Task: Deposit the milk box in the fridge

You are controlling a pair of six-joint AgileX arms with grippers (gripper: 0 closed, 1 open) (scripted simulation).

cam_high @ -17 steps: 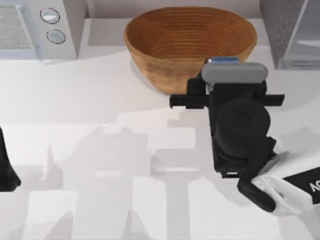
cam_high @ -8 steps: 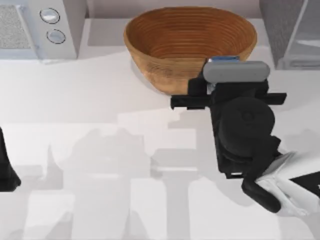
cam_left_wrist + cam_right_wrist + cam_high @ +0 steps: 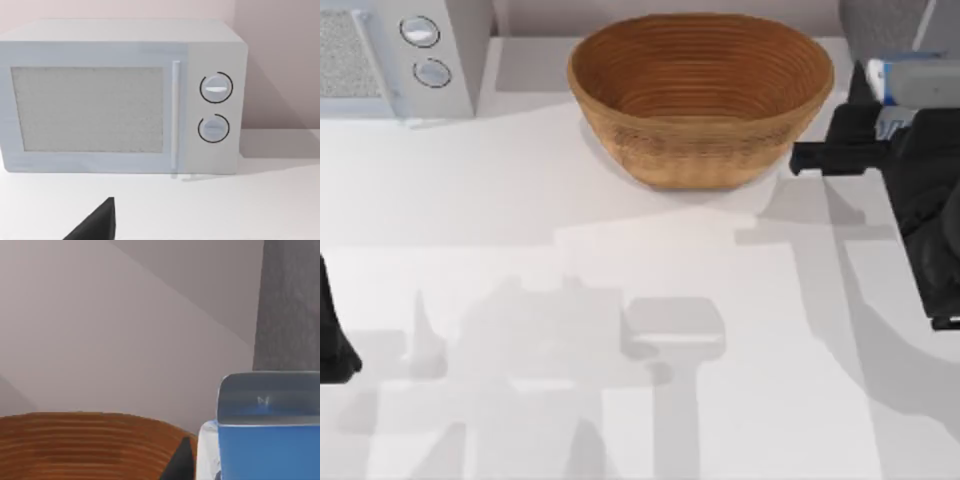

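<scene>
Milk box carried at the far right, beside the fridge

The milk box (image 3: pixel 892 82) is clamped in the right gripper (image 3: pixel 880 100), just right of the woven basket (image 3: pixel 700 95) and in front of the fridge (image 3: pixel 880 25). It is judged light, stiff and smooth-sided, best pinched across its flat faces, gently. The left arm (image 3: pixel 332 335) is parked at the near left; its fingers cannot be told.

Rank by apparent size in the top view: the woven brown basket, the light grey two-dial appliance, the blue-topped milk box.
1. Woven brown basket, largest.
2. Light grey two-dial appliance, cropped by the frame, so unsure.
3. Blue-topped milk box, smallest, partly hidden by the right gripper holding it.
</scene>
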